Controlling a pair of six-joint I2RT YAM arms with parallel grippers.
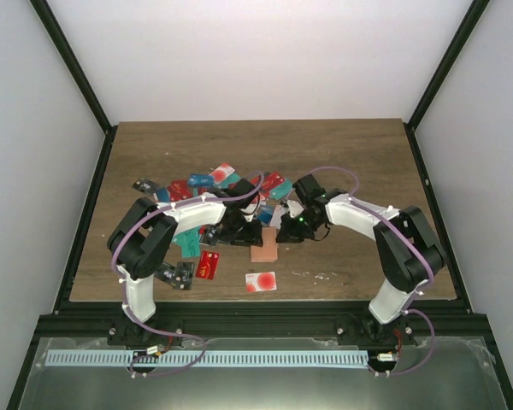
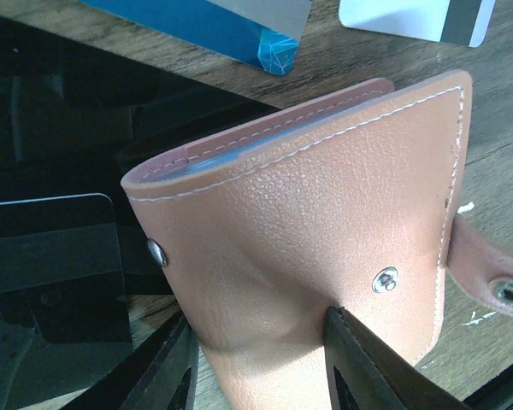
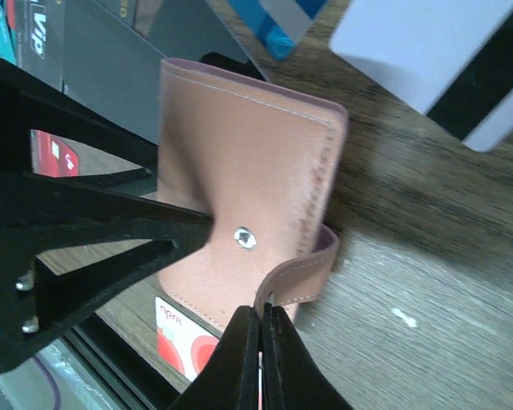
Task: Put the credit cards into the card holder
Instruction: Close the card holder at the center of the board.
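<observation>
Both grippers are being clenched on the card holder [image 2: 325, 205] (left gripper [image 2: 258, 325]: body; right gripper [image 3: 263, 309]: five-o'clock strap [image 3: 303, 266]), its strap already unsnapped.

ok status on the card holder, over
Left gripper clamped on the card holder. Right gripper pinched shut on its snap strap. Credit cards lie loose around it, none gripped.

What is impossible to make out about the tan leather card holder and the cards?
Pockets of the tan leather card holder: left wrist view, hidden by its own cover.
Print on the coloured plastic cards: top view, too small.
Right gripper at the holder's strap: right wrist view, its tips cover the contact.
</observation>
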